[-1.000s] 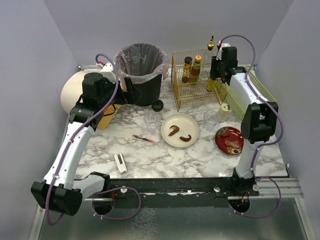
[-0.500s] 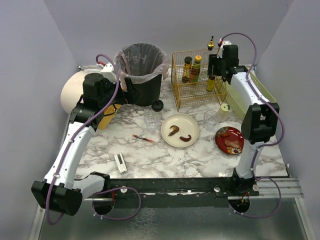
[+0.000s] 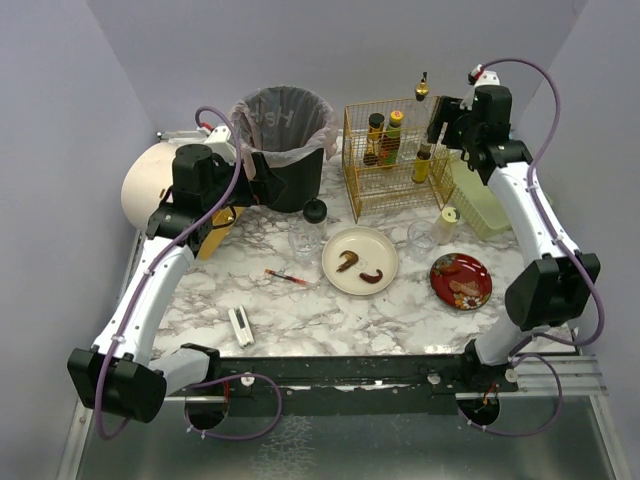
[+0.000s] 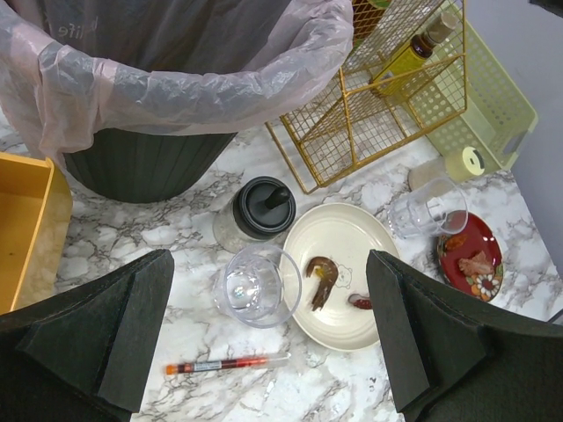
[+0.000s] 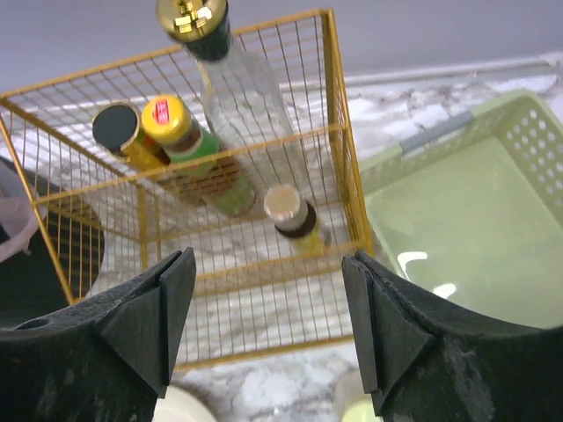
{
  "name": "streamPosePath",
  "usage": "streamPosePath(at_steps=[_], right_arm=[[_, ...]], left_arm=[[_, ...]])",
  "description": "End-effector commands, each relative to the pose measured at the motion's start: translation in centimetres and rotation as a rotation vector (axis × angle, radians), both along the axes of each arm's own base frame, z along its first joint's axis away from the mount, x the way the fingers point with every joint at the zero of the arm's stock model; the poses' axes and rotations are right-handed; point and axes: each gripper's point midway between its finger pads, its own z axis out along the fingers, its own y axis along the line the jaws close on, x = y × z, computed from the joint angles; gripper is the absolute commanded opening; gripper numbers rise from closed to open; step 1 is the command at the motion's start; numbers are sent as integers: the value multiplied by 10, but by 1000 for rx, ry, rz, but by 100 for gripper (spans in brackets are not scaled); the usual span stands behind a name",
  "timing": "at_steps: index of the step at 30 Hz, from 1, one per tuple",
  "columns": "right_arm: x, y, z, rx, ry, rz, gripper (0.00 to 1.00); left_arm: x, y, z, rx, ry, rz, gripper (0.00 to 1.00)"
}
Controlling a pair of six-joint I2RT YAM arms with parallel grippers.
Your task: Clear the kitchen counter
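Note:
The white marble kitchen counter holds a cream plate with shrimp scraps, a red plate, a clear cup, a black-lidded jar and a red-filled tube. My left gripper is open and empty, high beside the lined trash bin; its view shows the cup, the plate and the tube below. My right gripper is open and empty above the gold wire basket, over a small yellow bottle standing inside.
The wire basket holds several bottles. A green plastic basket stands at the far right, with a clear glass and a small yellow-lidded cup before it. A yellow box is at the left, and a white object lies near the front.
My right gripper has let go of the small yellow bottle in the wire basket and risen up and to the right. The left arm has barely moved.

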Motion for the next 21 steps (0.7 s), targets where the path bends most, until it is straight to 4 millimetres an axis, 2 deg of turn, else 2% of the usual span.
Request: streamPosePath(at_steps=[1, 5, 11, 16, 21], right_arm=[[-45, -10, -17, 72, 106, -90, 76], [-80, -14, -39, 121, 168, -144, 79], [-120, -19, -82, 134, 320, -192, 85], [-135, -32, -104, 68, 386, -241, 91], [-142, -48, -128, -1, 429, -310, 91]], left_arm=[[11, -1, -1, -30, 1, 20, 99], [12, -2, -4, -55, -1, 29, 99], [18, -5, -20, -85, 35, 41, 99], [17, -2, -16, -91, 11, 60, 99], [18, -1, -25, -70, 28, 58, 99]])
